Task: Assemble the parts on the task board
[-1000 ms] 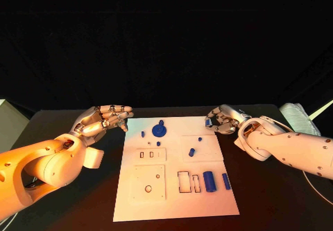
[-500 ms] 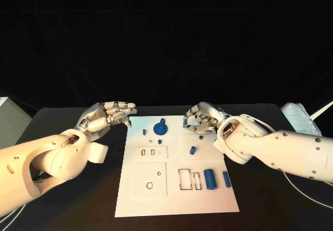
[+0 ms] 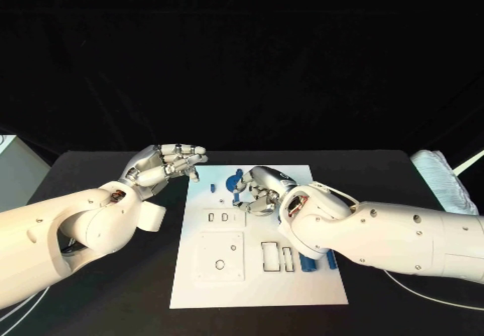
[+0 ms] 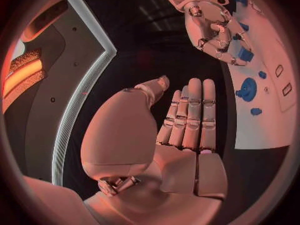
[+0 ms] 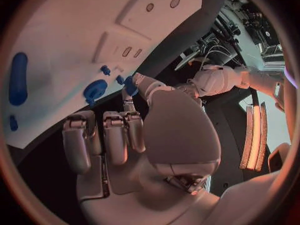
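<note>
Blue part (image 5: 131, 86) pinched by right hand (image 3: 264, 192) over task board (image 3: 303, 280), ready to fit. Left hand (image 3: 166, 165) empty, fingers loosely apart, beside board.

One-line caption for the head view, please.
Right hand reaches over the white task board beside a round blue part; left hand hovers open at its far-left corner.

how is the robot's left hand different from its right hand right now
The silver left hand hovers beside the far left corner of the white task board, off the plate; the silver right hand is over the board, by the round blue part. The left hand's fingers lie straight and side by side, holding nothing; the right hand's fingers are curled down toward the parts. Whether the right hand holds anything is unclear. Both are on white arms.
</note>
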